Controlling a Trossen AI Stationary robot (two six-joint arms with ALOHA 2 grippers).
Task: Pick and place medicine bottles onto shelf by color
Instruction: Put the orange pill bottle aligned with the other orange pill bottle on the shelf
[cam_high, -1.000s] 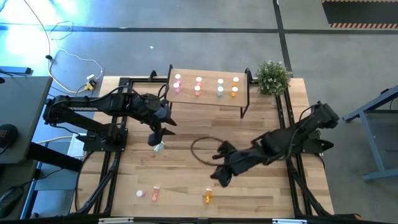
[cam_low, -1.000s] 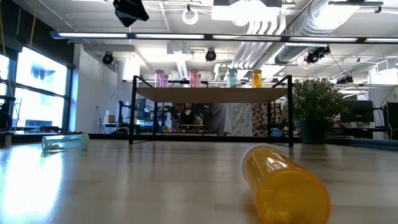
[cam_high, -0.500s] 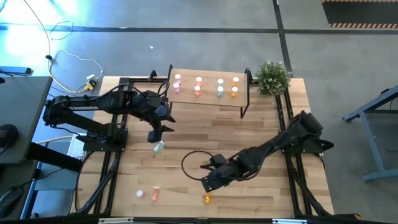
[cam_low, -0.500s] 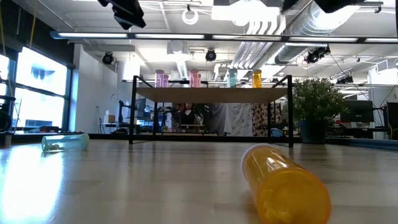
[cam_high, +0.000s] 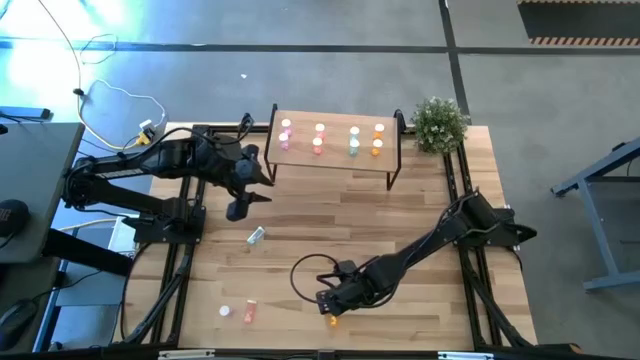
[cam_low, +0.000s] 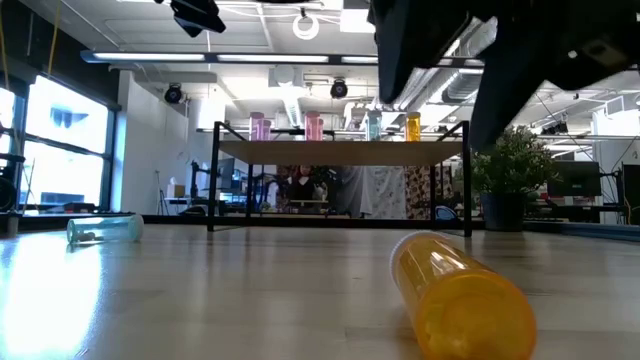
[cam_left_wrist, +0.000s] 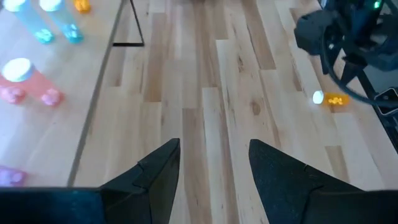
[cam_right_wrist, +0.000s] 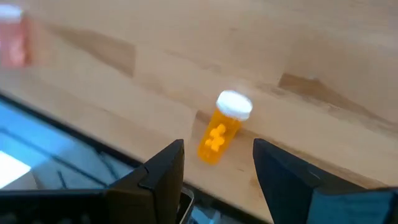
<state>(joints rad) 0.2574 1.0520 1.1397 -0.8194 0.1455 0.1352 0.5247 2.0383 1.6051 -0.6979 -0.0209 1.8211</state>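
Note:
An orange medicine bottle (cam_high: 332, 320) with a white cap lies on its side near the table's near edge; it also shows large in the low view (cam_low: 460, 295). My right gripper (cam_high: 328, 305) hovers just above it, open, and its fingers frame the bottle (cam_right_wrist: 222, 127) without touching. My left gripper (cam_high: 238, 208) is open and empty beside the shelf's left end. A pale green bottle (cam_high: 256, 236) lies on its side on the table. The light-wood shelf (cam_high: 335, 162) carries upright pink (cam_high: 286, 135), salmon (cam_high: 319, 138), green (cam_high: 354, 140) and orange (cam_high: 378, 140) bottles.
A salmon bottle (cam_high: 249, 312) and a white-capped one (cam_high: 224, 311) lie near the near left corner. A potted plant (cam_high: 438, 122) stands at the far right corner. A black cable loop (cam_high: 310, 272) hangs off my right arm. Bare planks lie between shelf and grippers.
My right gripper has swept toward the table's near edge and left, dropping low over the orange bottle. My left gripper has risen and drawn back toward the far edge, away from the pale green bottle, which stays lying where it was.

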